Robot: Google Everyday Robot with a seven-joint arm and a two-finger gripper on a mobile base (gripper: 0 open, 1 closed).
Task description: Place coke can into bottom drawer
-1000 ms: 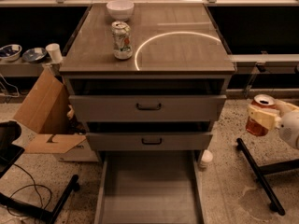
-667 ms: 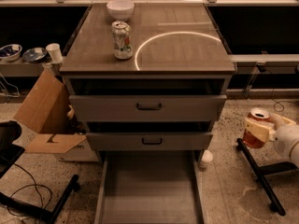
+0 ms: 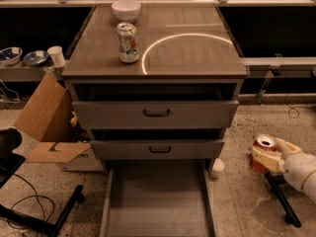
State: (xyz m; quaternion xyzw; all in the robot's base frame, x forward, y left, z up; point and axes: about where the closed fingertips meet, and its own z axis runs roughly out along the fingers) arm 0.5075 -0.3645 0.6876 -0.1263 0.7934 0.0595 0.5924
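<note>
Bottom drawer: the bottom drawer (image 3: 158, 201) is pulled out toward the camera at the foot of the cabinet, a long grey tray with a bare flat floor.
Black stand: the dark legs of a stand (image 3: 54, 220) cross the speckled floor at lower left, with a cable looping beside them.
Gripper: the gripper (image 3: 264, 157) is low at the right edge, out to the right of the cabinet and near floor level, on a pale arm that enters from the right.
Grip: its cream fingers (image 3: 269, 158) are pinched around the body of the can.
Coke can: the coke can (image 3: 265, 143) sits upright in that grip, red with its silver top showing, to the right of the open drawer and outside it.
Small white object: a white cup-like item (image 3: 216, 167) stands on the floor just beside the cabinet's right front corner.
Cardboard box: an open box (image 3: 47, 125) leans against the cabinet's left side.
Upper drawers: the middle drawer (image 3: 158, 149) and the top drawer (image 3: 157, 113), both with black handles, stand slightly ajar.
Cabinet top: a white and silver can (image 3: 128, 42) stands upright at left, next to a bright ring of light, with a white bowl (image 3: 126, 10) behind it.
Side shelf: two bowls (image 3: 10, 55) and a white cup (image 3: 56, 56) sit at far left.
</note>
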